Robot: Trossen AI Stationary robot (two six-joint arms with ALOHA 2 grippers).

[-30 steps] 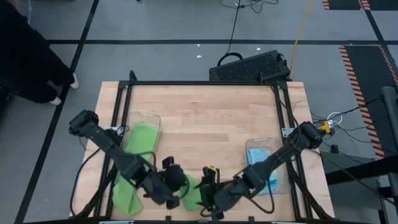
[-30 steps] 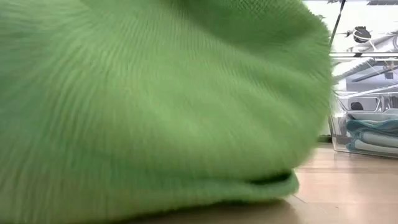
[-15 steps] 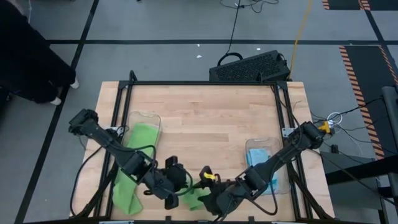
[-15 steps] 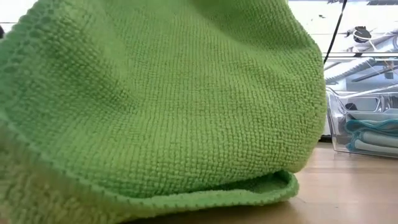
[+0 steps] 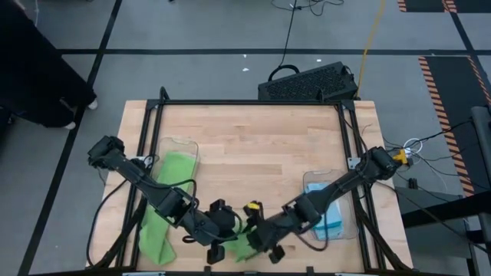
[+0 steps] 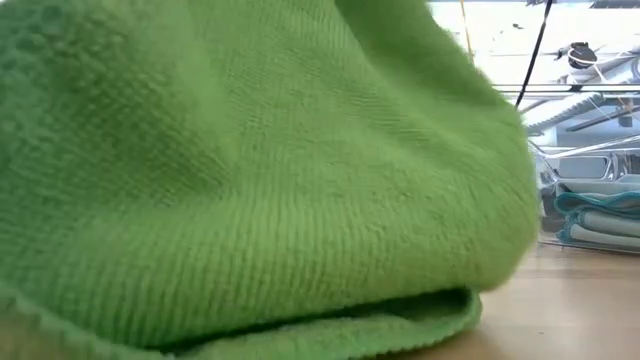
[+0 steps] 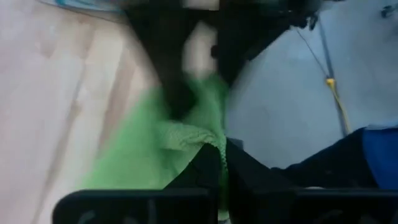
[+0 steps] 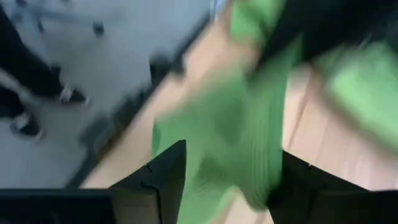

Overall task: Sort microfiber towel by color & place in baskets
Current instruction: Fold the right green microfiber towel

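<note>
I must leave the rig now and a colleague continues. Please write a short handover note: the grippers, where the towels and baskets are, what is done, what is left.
Left gripper: shut on the green towel at the table's near edge, centre.
Right gripper: at the same towel from the other side, fingers apart with green cloth between them; grip not confirmed.
Left basket: green towels in it, more green cloth trailing out toward the near edge.
Right basket: folded blue towels inside.
Done: blue looks sorted.
Left: put the held green towel into the left basket and tidy the overhanging cloth.
</note>
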